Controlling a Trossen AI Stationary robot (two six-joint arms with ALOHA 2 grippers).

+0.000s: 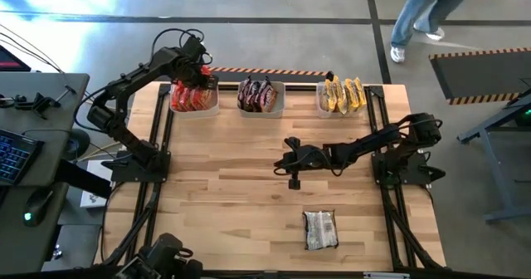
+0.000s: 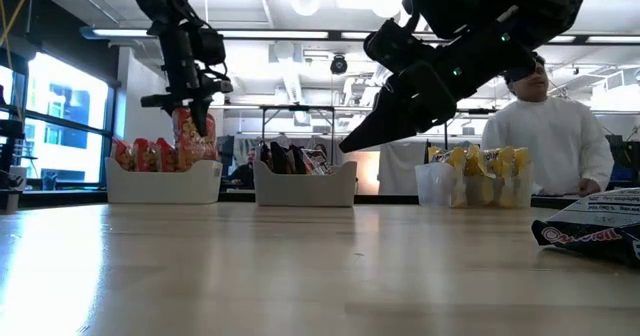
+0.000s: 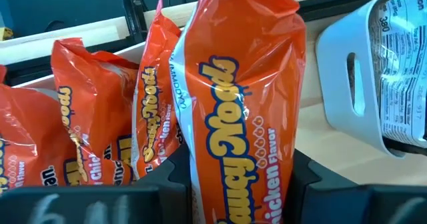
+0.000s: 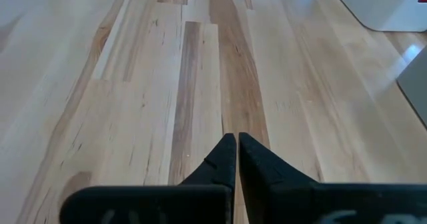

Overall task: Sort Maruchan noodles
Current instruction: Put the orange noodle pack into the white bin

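Three bins at the table's far edge hold upright ramen packets, sorted by colour.

Left bin red-orange, middle bin dark, right bin yellow. The left gripper pinches an orange packet upright over the left bin. The right gripper, fingers pressed together, hovers mid-table. A silver packet lies flat near the front, long axis front-to-back.

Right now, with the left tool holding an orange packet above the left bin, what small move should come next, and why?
Probably lower and release. The left tool grips an orange packet upright over the left bin, which already holds matching orange packets.
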